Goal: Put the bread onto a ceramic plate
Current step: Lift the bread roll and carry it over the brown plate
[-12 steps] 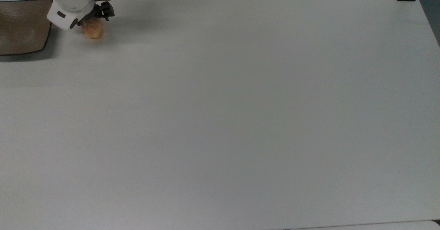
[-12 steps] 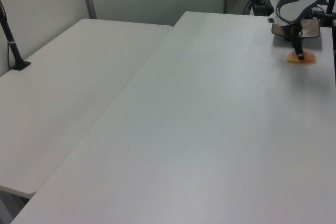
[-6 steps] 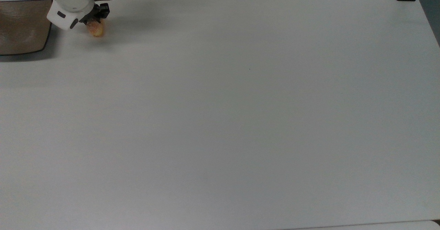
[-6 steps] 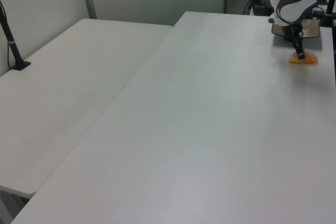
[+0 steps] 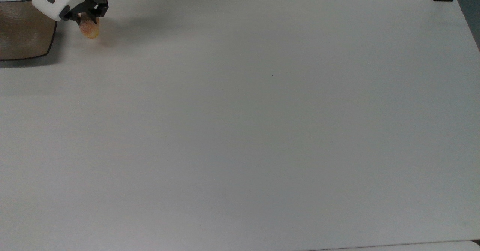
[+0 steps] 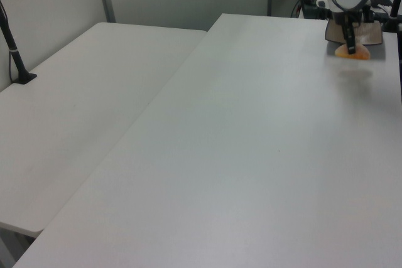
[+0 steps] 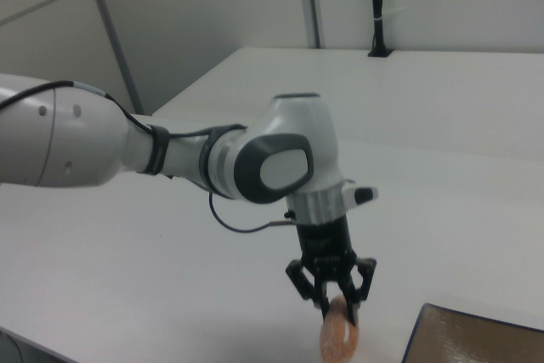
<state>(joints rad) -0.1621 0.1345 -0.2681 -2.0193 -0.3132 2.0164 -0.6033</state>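
Stretching across almost the whole top view, the white table (image 5: 262, 131) is bare but for the action at its far corner, so I'll take the ceramic plate (image 5: 22, 33) as my landmark: a brown, square-cornered dish sitting at the top view's left edge, also seen at the right view's lower right (image 7: 476, 337).

Next down in size is the white arm (image 7: 170, 159), reaching in over the corner with its wrist tilted a little off straight down just beside the plate.

The gripper (image 5: 89, 16) hangs off that wrist, its black fingers pinched narrow around the top of the bread (image 5: 89, 29), which dangles below them; in the right view the fingertips grip the bread's upper end.

A second ago the bread was down at the table surface and a little farther from the plate. Now it rides higher, with its shadow separate on the table in the left view, where the bread (image 6: 352, 53) sits in front of the plate, and it has closed toward the plate's near edge. To my eye the pickup is done and the carry is under way. It isn't over the plate yet, so the last short move across the rim and the release remain.
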